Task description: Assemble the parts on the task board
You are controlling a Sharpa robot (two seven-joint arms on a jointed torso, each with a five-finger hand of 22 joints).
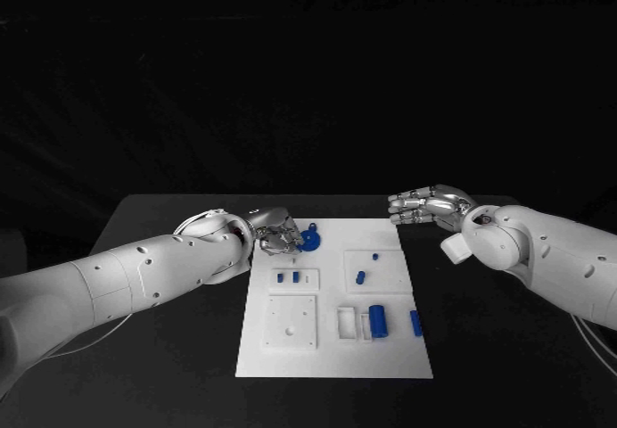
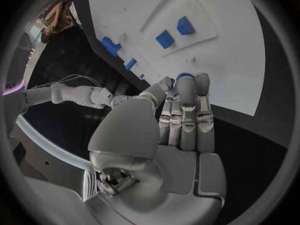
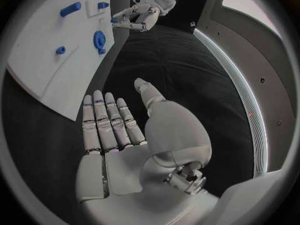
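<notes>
The white task board (image 1: 334,357) lies in the middle of the black table. My left hand (image 1: 274,234) hovers over its far left corner, beside a blue gear-shaped part (image 1: 308,240) that sits on the board. Its thumb and fingertips pinch a small blue part (image 2: 183,77), which also shows at the fingertips of the left hand (image 3: 140,15) in the right wrist view. My right hand (image 1: 430,208) hangs at the board's far right corner, off its edge. The fingers of the right hand (image 3: 109,122) are stretched out with the thumb apart, and it holds nothing.
Two small blue blocks (image 1: 288,278) sit left of centre on the board, and two more small parts (image 1: 361,276) lie to their right. A blue cylinder (image 1: 377,319) and a blue bar (image 1: 415,323) lie nearer me, next to white blocks (image 1: 346,321). Bare black table surrounds the board.
</notes>
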